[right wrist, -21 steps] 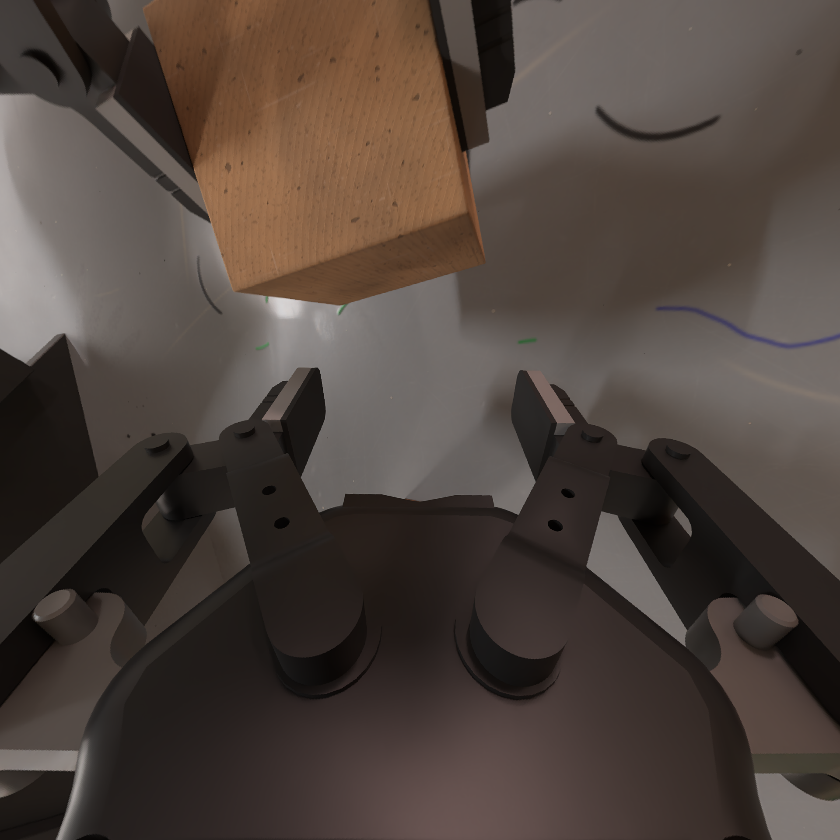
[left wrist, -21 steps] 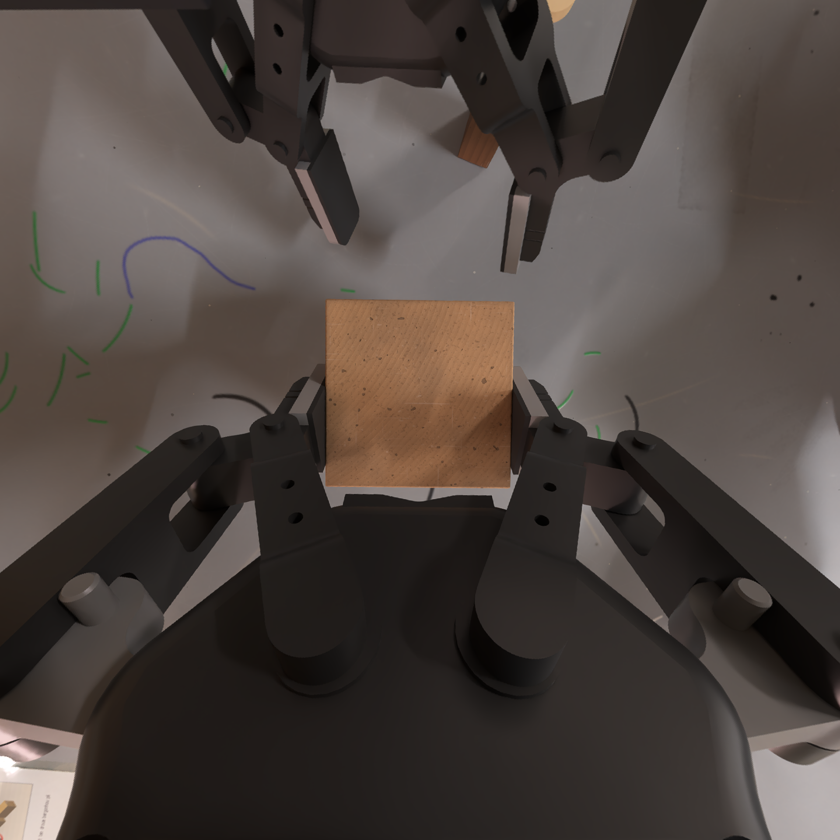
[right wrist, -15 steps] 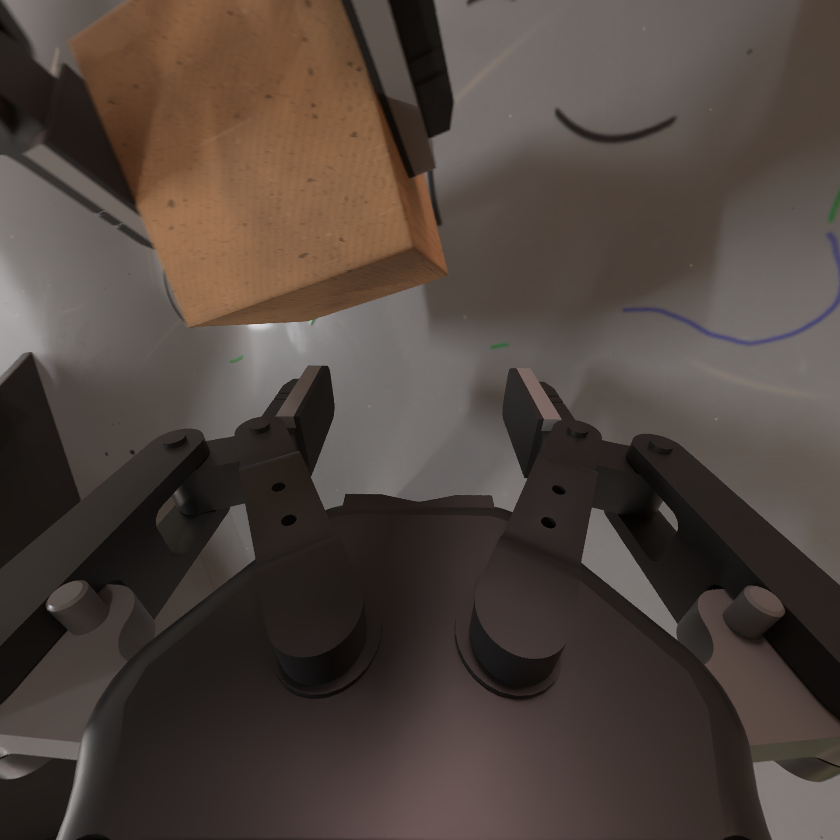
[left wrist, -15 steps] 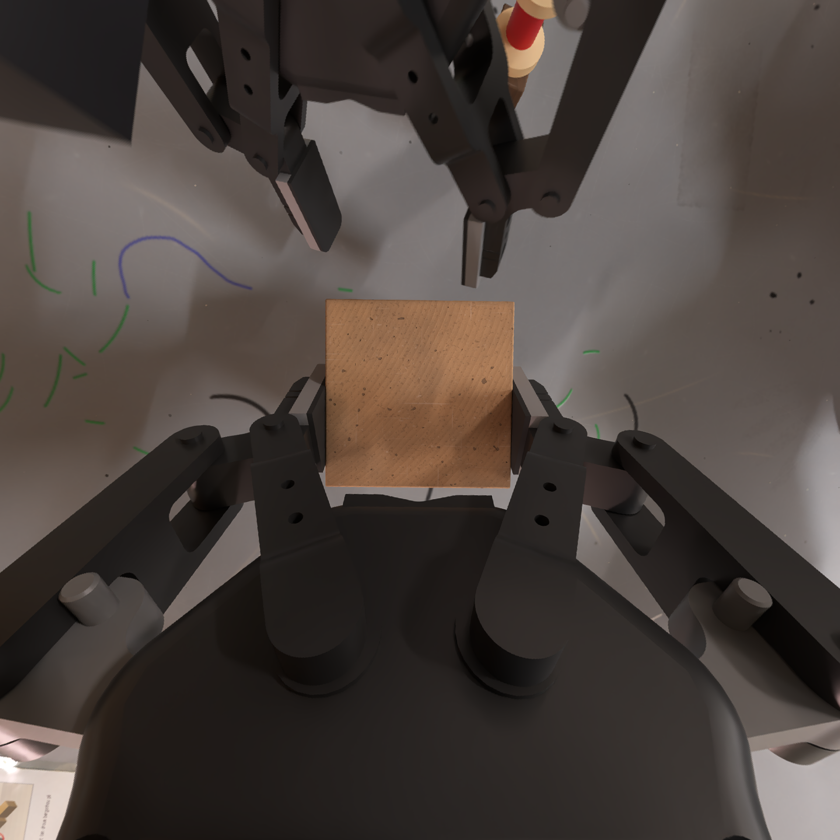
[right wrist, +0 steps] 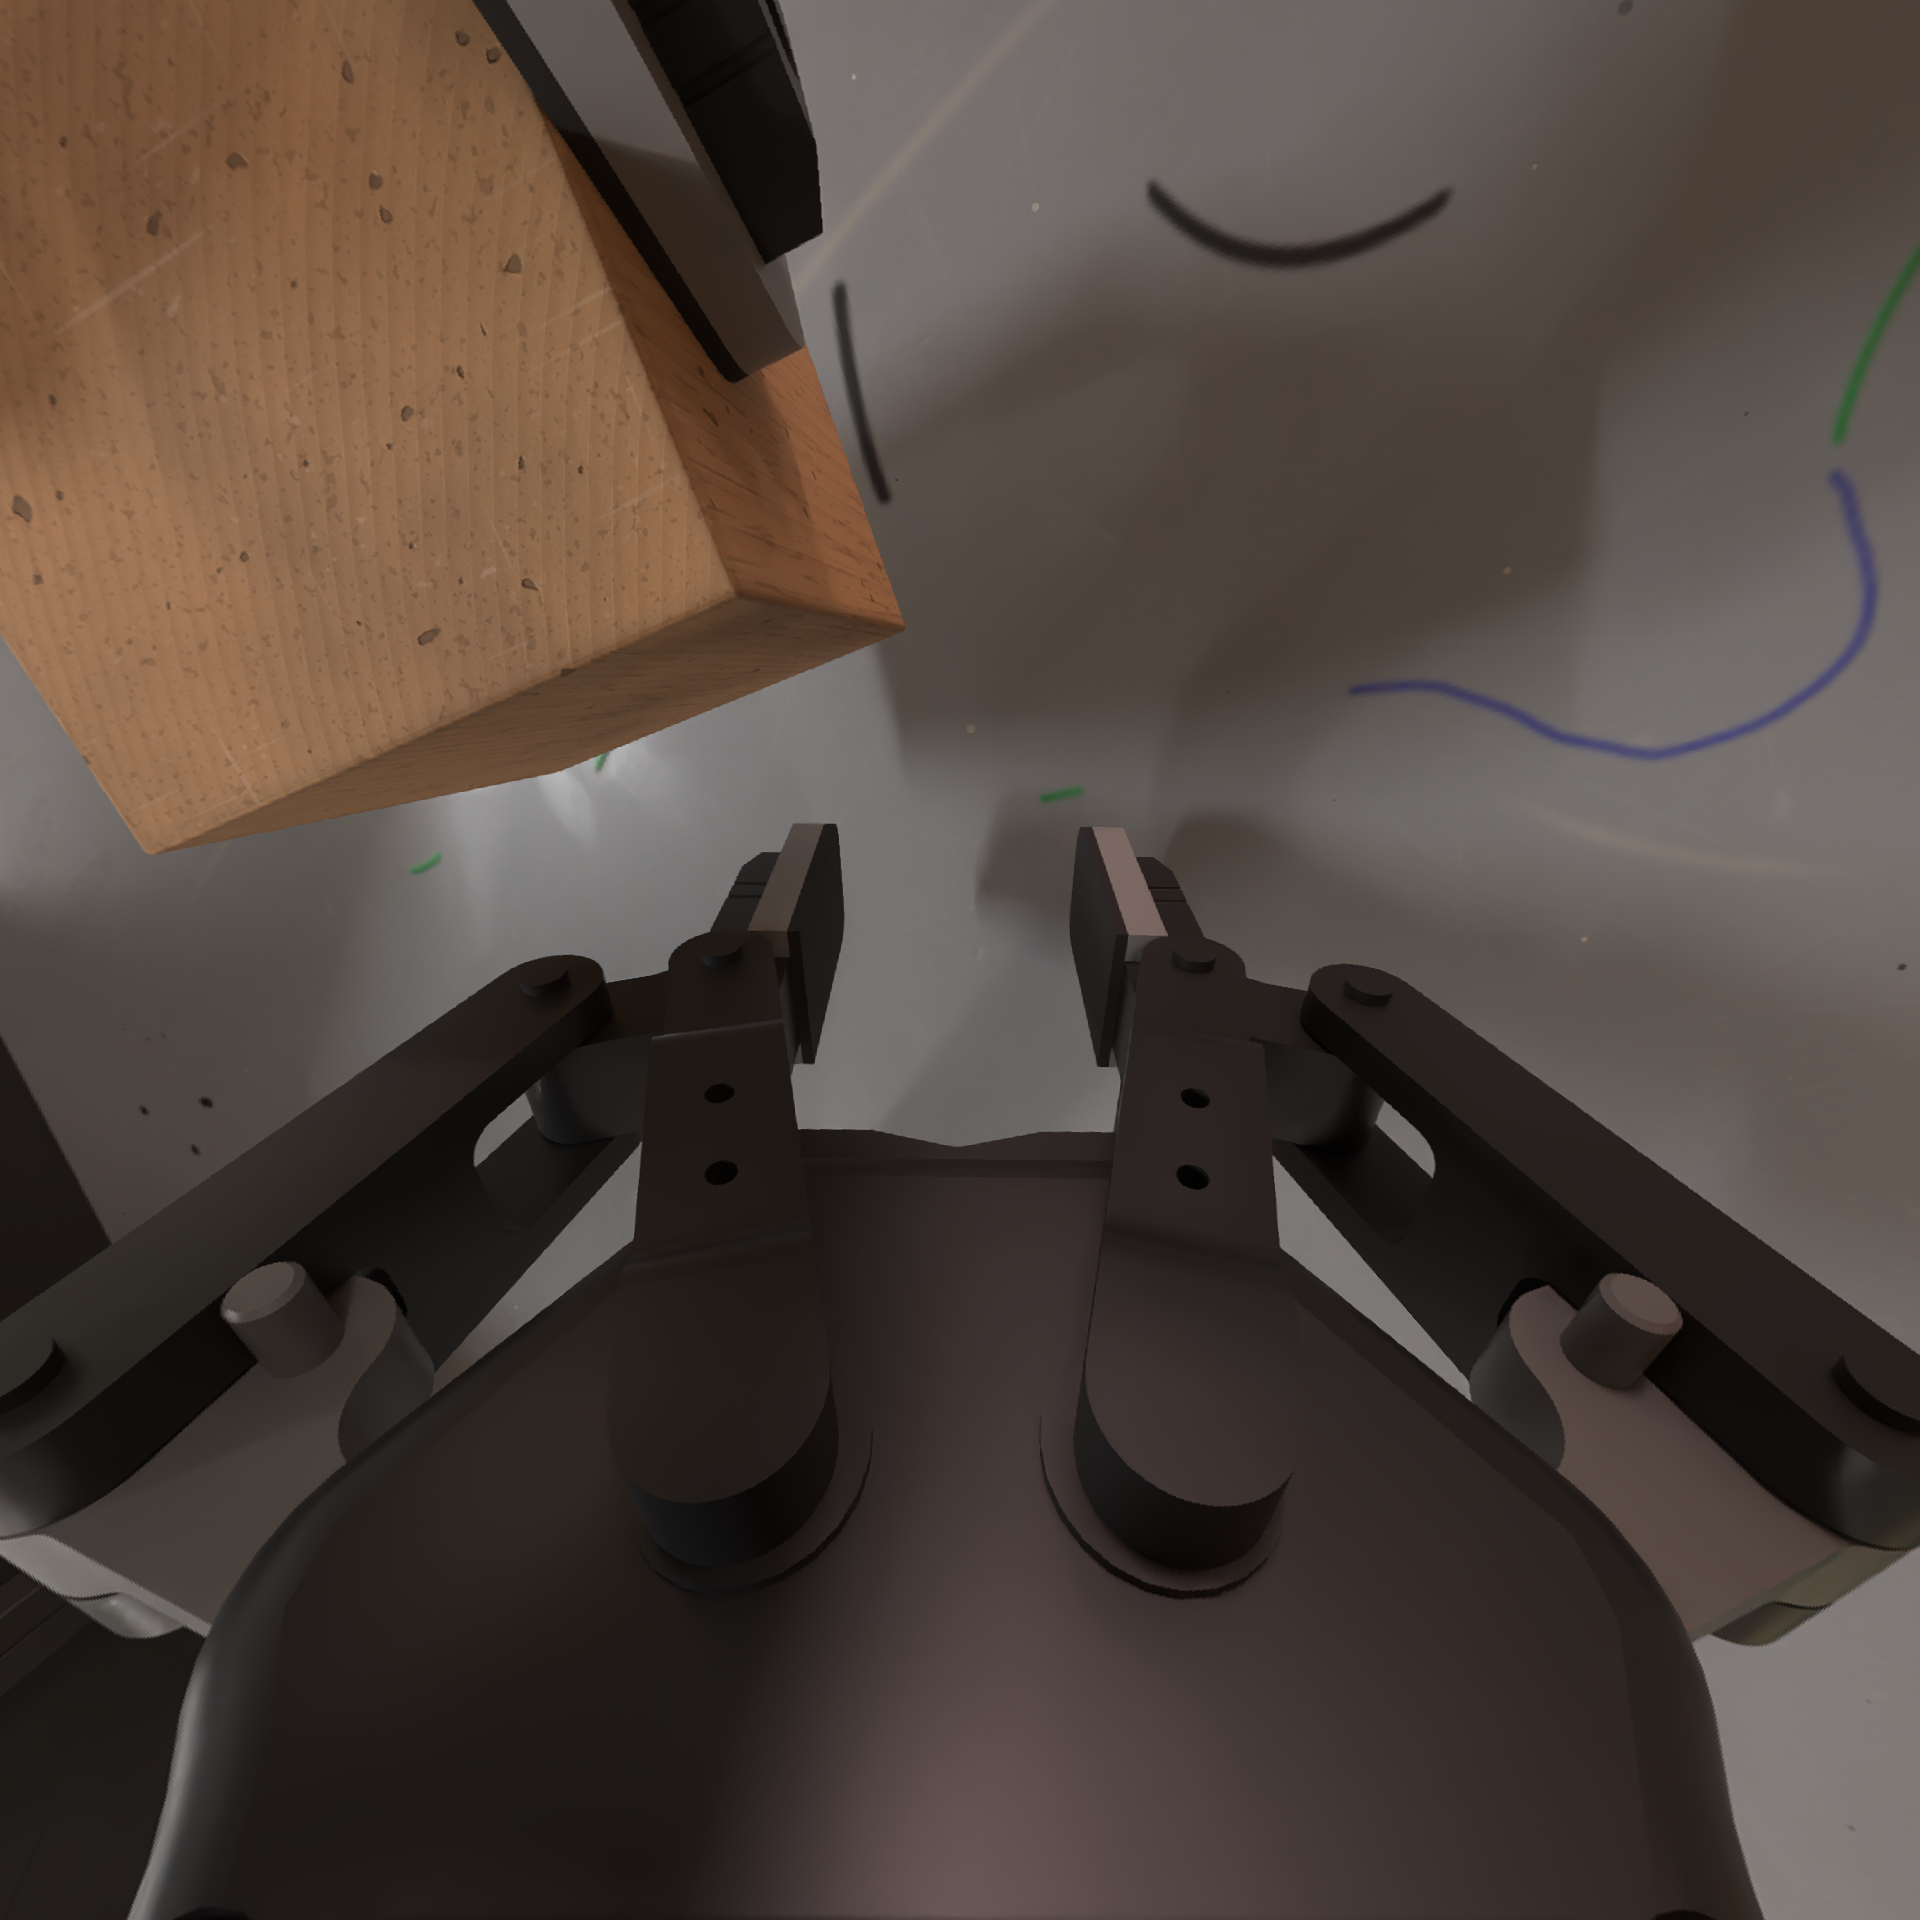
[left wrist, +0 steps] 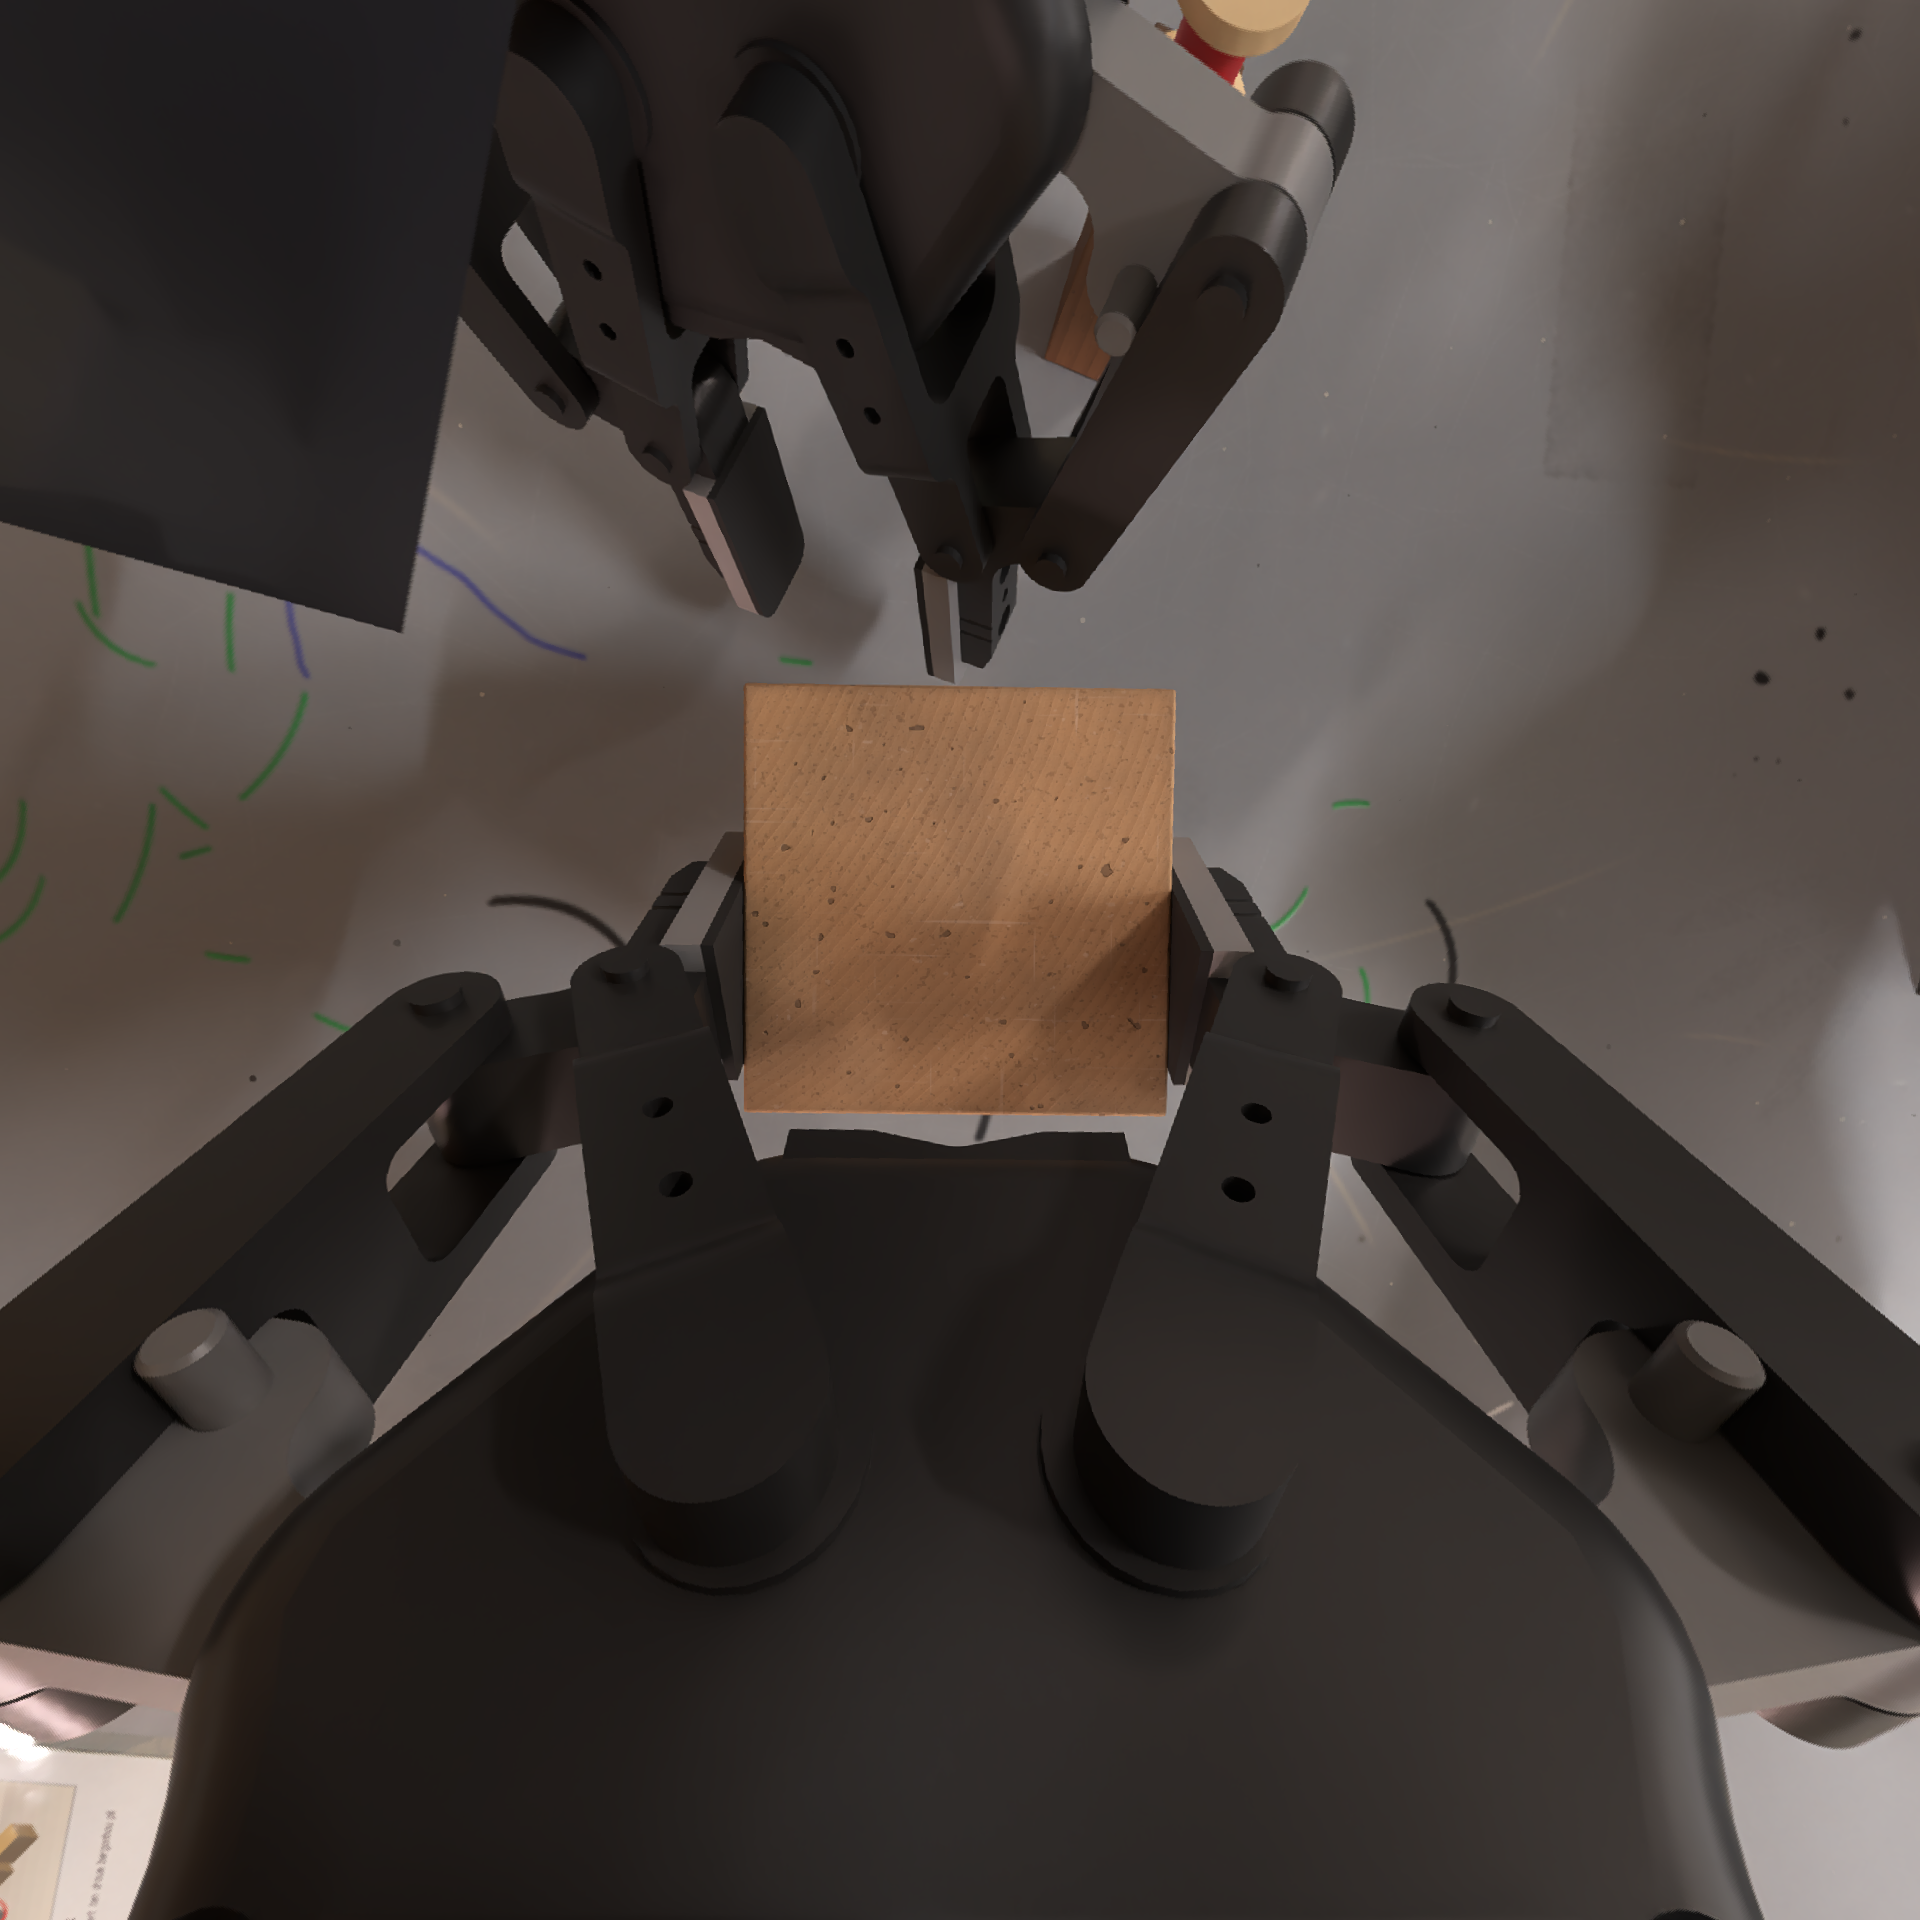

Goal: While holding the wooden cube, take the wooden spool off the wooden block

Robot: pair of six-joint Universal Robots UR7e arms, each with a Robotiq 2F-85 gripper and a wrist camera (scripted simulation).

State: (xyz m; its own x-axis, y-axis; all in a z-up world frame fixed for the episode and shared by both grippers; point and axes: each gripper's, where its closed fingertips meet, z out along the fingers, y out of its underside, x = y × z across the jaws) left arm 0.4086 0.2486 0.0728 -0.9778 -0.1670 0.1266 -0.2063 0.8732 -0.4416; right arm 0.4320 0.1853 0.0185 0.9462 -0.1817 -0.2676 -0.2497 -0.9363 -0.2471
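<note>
My left gripper [left wrist: 956,883] is shut on the wooden cube [left wrist: 959,935] and holds it above the grey table. The right gripper [left wrist: 847,582] hangs just beyond the cube's far edge, pointing toward me. In the right wrist view, my right gripper [right wrist: 956,883] is empty, its jaws partly narrowed with a clear gap. There the cube [right wrist: 364,416] fills the upper left, with a left finger [right wrist: 707,156] pressed on its side. The spool [left wrist: 1236,31], tan with a red core, and a bit of the wooden block [left wrist: 1075,312] under it peek out behind the right gripper.
A dark flat-sided body [left wrist: 208,281] fills the upper left of the left wrist view. The grey table [right wrist: 1455,520] bears green, blue and black pen marks. A dark shape [right wrist: 42,1195] stands at the left edge of the right wrist view.
The right gripper's jaws have narrowed and it has swung closer over the cube's far edge. The left gripper and cube have stayed put. More of the right arm now shows.
</note>
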